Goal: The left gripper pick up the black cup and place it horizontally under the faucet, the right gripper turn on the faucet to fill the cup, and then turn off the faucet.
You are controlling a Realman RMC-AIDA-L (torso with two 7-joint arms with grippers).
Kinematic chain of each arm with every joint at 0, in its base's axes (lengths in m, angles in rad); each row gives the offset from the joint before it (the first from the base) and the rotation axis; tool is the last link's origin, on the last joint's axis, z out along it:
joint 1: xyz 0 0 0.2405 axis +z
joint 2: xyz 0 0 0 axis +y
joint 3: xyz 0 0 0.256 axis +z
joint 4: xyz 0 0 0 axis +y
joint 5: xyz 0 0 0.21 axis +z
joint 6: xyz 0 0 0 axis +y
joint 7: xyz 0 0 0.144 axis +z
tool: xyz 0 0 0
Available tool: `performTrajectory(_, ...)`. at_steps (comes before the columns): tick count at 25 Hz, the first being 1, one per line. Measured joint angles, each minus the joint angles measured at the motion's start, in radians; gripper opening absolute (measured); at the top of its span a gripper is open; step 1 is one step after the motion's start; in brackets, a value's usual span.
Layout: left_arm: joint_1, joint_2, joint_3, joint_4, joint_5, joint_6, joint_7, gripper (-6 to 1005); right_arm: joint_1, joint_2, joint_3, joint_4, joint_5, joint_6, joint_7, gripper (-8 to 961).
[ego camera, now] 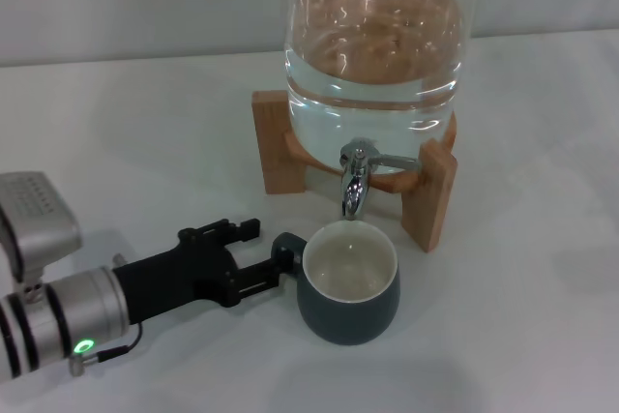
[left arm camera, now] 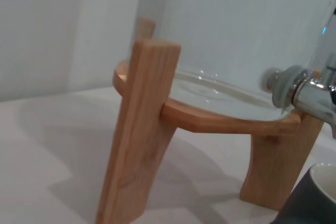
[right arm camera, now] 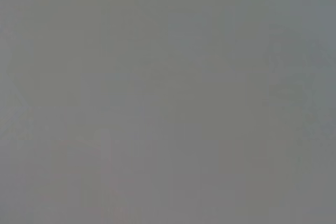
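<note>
Nearest to us, the left gripper (ego camera: pixel 259 253) reaches in low over the white tabletop (ego camera: pixel 522 336), its silver wrist and little green light trailing behind. Its black fingers (ego camera: pixel 253 279) are spread a little, one tip just this side of the cup's handle and the other standing apart from it; whether they truly pinch the handle I cannot tell. Right beside them sits the black cup (ego camera: pixel 348 283), upright on the tabletop, cream inside showing, handle (ego camera: pixel 286 247) turned toward the gripper. It stands directly below the faucet (ego camera: pixel 356 177), whose chrome spout points down at the cup's far rim with its thin lever off to one side. Beyond that rises the glass water jar (ego camera: pixel 372 45), about half full and clear, resting on its wooden stand (ego camera: pixel 430 200). From the left wrist camera, the stand's legs loom large, the faucet pokes in at the edge, and a sliver of the cup shows in the corner. The right gripper is nowhere in sight; its own camera shows only blank grey.
</note>
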Motion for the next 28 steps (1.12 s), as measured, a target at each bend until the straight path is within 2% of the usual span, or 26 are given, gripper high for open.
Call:
performTrajectory(5, 0.072, 0.002, 0.0, 0.071, 0.001, -0.007, -0.001, 704, -0.007, 0.0, 0.0, 0.0, 0.0, 0.004, 0.0, 825)
performTrajectory(12, 0.103, 0.005, 0.012, 0.08, 0.002, -0.024, 0.005, 702, -0.014, 0.0, 0.0, -0.001, 0.0, 0.016, 0.0, 825)
performTrajectory(18, 0.136, 0.009, 0.006, 0.093, 0.002, -0.105, 0.036, 701, -0.034, 0.001, 0.0, -0.013, 0.001, 0.034, 0.011, 825)
performTrajectory(20, 0.183, 0.011, -0.004, 0.133, -0.001, -0.129, 0.037, 700, -0.05, 0.001, -0.006, -0.024, -0.001, 0.055, 0.026, 825)
performTrajectory(21, 0.183, 0.011, -0.004, 0.133, -0.001, -0.129, 0.037, 700, -0.05, 0.001, -0.006, -0.024, -0.001, 0.055, 0.026, 825)
performTrajectory(24, 0.231, 0.011, -0.071, 0.161, -0.005, -0.149, 0.055, 699, -0.076, 0.001, -0.036, -0.087, -0.039, 0.068, 0.088, 825)
performTrajectory(28, 0.274, 0.007, -0.225, 0.15, -0.017, -0.212, 0.109, 698, -0.119, 0.0, -0.09, -0.221, -0.113, 0.101, 0.223, 825)
